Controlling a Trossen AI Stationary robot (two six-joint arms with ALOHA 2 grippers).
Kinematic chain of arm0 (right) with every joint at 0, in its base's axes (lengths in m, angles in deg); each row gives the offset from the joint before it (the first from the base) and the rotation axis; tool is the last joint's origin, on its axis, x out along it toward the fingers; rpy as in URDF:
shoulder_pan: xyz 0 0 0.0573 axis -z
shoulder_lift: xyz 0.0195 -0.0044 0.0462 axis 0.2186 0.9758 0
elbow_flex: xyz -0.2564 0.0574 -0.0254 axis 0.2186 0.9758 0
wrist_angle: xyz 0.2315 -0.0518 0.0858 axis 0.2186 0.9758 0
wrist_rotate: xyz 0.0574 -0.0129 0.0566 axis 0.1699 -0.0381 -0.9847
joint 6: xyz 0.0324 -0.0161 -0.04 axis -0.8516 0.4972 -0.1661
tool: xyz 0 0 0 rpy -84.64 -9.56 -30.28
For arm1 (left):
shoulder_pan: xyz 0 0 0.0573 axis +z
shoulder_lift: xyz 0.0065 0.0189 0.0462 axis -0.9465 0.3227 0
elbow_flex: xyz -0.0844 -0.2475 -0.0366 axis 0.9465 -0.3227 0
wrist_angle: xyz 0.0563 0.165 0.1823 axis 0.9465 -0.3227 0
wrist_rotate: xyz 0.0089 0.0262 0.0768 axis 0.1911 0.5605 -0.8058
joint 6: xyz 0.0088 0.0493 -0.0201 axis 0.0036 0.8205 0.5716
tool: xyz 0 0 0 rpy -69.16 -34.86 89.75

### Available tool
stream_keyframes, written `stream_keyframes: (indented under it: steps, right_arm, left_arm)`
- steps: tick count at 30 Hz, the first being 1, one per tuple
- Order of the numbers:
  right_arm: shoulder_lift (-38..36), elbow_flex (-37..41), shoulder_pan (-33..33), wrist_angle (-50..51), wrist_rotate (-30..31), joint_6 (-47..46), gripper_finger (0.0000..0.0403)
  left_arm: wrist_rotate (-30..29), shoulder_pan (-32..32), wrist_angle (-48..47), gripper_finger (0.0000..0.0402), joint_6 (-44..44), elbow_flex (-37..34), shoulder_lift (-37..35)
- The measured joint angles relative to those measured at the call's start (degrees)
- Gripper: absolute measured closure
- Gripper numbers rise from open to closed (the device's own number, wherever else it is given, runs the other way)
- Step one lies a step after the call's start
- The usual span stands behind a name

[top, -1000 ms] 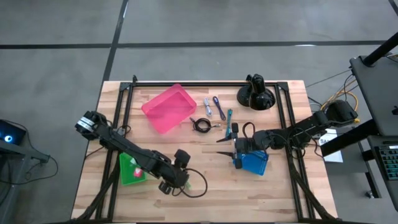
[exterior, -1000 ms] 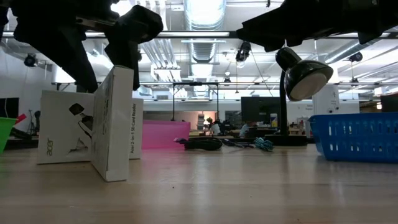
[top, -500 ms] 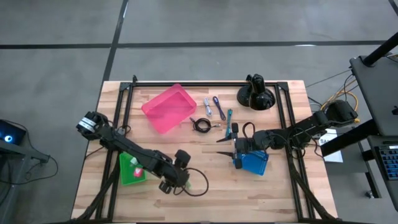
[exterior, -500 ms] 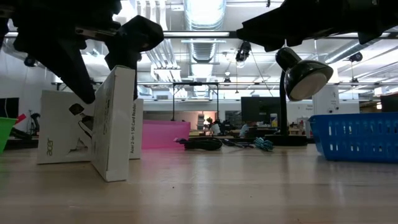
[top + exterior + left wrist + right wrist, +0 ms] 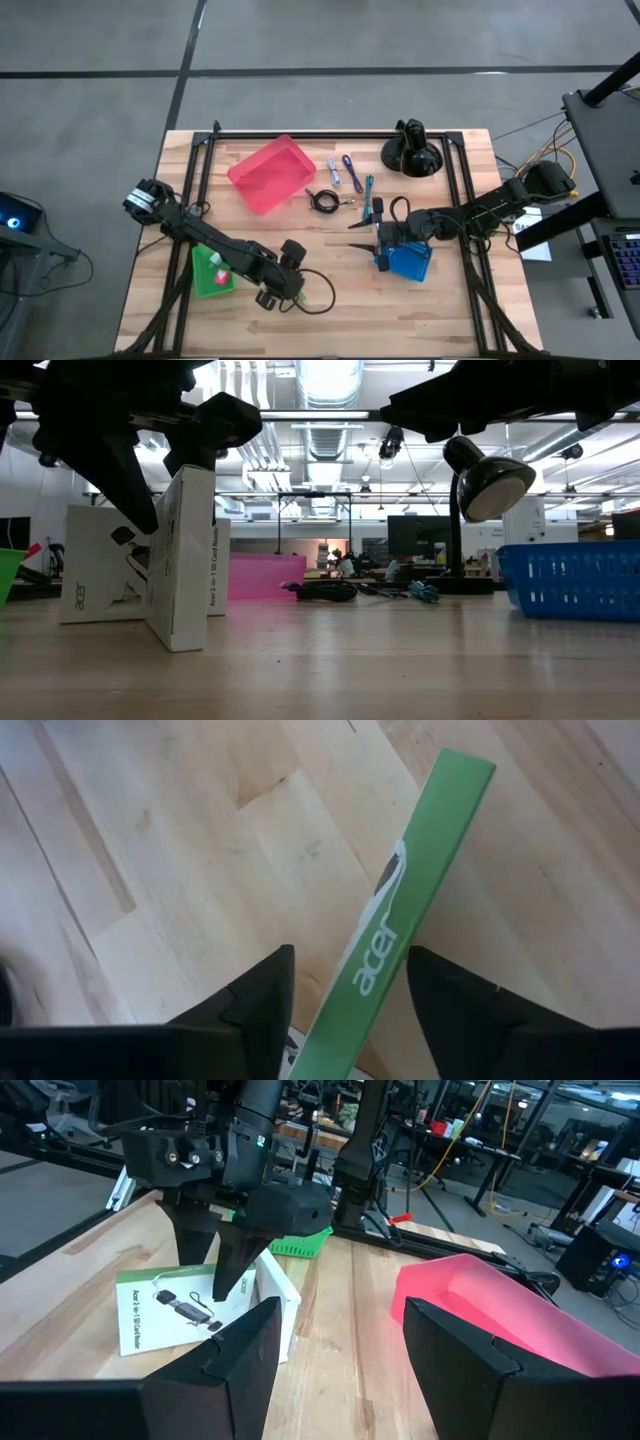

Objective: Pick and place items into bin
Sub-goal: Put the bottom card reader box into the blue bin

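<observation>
Box-grabbing is taking shape near the table's edge opposite the domed mount, toward its left side. The left tool is hanging over a white-and-green box that is standing on edge. It is straddling the narrow green side with its fingers apart, and a sliver of wood is showing beside at least one of them. I judge it is not yet clamping, only lining up so that a squeeze would catch the broad faces. The right tool is waiting partly open and empty at the blue bin on the right side, probably parked clear of the work. The loose items are lying untouched at mid-table toward the mount's edge: a coiled cable and thin sticks, beside the pink bin. A green bin is sitting just beside the left arm and looks like the nearest drop for the box.
</observation>
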Motion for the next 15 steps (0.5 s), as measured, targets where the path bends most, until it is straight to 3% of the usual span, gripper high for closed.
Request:
stream_keyframes:
  steps: [15]
  right_arm:
    - [0.0, 0.0, 0.0, 0.0, -0.01, -0.02, 0.0204]
  left_arm:
    - [-0.01, 0.26, 0.33, 0.0363, 2.02, 0.17, -0.02]
